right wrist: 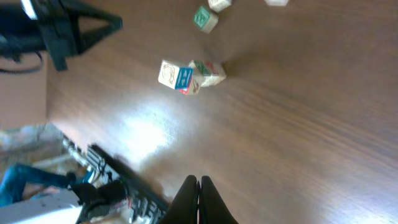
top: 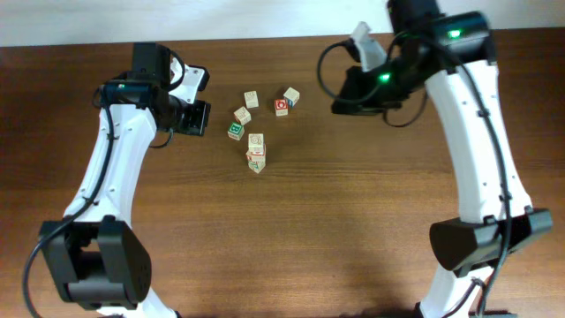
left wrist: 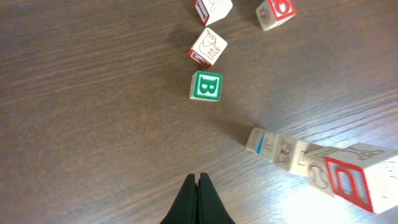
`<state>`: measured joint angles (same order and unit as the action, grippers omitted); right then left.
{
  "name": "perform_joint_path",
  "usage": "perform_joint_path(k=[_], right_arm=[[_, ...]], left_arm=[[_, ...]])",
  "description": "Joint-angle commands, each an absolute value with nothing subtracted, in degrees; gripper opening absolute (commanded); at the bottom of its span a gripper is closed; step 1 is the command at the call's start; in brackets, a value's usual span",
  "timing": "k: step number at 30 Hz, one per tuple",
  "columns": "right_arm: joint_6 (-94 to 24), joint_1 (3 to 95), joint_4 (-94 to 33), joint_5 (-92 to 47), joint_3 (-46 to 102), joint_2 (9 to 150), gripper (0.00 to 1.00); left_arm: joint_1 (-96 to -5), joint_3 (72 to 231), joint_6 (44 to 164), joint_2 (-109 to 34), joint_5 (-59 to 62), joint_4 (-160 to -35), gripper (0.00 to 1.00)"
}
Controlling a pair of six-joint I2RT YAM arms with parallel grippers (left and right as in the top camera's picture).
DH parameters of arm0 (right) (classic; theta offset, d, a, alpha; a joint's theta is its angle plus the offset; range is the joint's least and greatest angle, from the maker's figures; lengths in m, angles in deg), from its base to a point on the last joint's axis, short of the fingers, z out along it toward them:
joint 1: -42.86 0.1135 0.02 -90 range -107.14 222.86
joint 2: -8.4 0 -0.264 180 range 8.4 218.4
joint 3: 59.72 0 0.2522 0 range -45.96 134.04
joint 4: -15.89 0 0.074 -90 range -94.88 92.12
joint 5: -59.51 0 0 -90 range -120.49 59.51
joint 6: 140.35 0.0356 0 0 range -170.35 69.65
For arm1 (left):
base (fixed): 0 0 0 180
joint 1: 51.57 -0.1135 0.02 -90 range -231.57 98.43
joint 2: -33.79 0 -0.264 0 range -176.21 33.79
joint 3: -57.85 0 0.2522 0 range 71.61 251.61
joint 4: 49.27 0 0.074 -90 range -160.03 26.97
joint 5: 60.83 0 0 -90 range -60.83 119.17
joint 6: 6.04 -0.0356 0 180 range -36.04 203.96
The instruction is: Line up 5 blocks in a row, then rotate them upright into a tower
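Both arms stand off from the work. The left gripper (left wrist: 198,185) has its fingers pressed flat together with nothing between them, and hangs over bare table (left wrist: 93,124), short of the green-framed cube (left wrist: 206,86). The right gripper (right wrist: 199,186) is likewise closed tight and empty, high over the wood and well apart from the group. The blocks (top: 252,98) lie in a loose cluster mid-table between the two arms. Two pale ones sit singly on the far side near the red-faced cube (top: 283,102), another lies by the green-framed cube, and the rest are gathered in a short column (top: 256,150) nearer the arm bases. In my judgement the job is between grasps: no block is in hand, and nothing in how the cubes lie shows which have been turned. The next move calls for one arm to spread its fingers, come down square over a single pale block, take it on two opposite faces and turn it without nudging its neighbours. The column looks the touchy item, being liable to topple. Not determinable: how many cubes form that column, or whether they are stacked or merely leaning. The left wrist view cuts its end at the frame edge, and the right wrist view is blurred. From overhead, the right gripper's tips are masked by its own arm.
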<state>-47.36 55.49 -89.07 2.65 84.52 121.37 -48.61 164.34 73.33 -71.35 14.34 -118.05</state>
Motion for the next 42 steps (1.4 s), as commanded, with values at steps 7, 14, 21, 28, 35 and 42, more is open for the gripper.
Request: perform_joint_path(k=[7,14,21,28,35,42], right_arm=[[-38.3,62.1,-55.0,9.9,48.3,121.8,0.05],[-30.7,65.0,-38.4,12.8,38.6,121.8,0.05],[-28.1,67.3,-36.8,12.8,38.6,121.8,0.05],[-25.3,69.5,-33.6,12.2,38.6,122.0,0.04],[-24.5,69.5,-31.4,12.2,38.6,122.0,0.04],[-24.3,69.8,-30.2,12.1,38.6,122.0,0.04]], left_arm=[[-48.2,164.6,65.6,-83.6,2.9,-118.0,0.00],[-48.2,164.6,65.6,-87.1,-0.1,-117.7,0.00],[-48.2,164.6,65.6,-87.2,-1.5,-116.9,0.00],[-48.2,164.6,65.6,-87.2,-1.5,-116.9,0.00],[-48.2,164.6,65.6,-87.2,-1.5,-116.9,0.00],[-48.2,164.6,65.6,-87.2,-1.5,-116.9,0.00]])
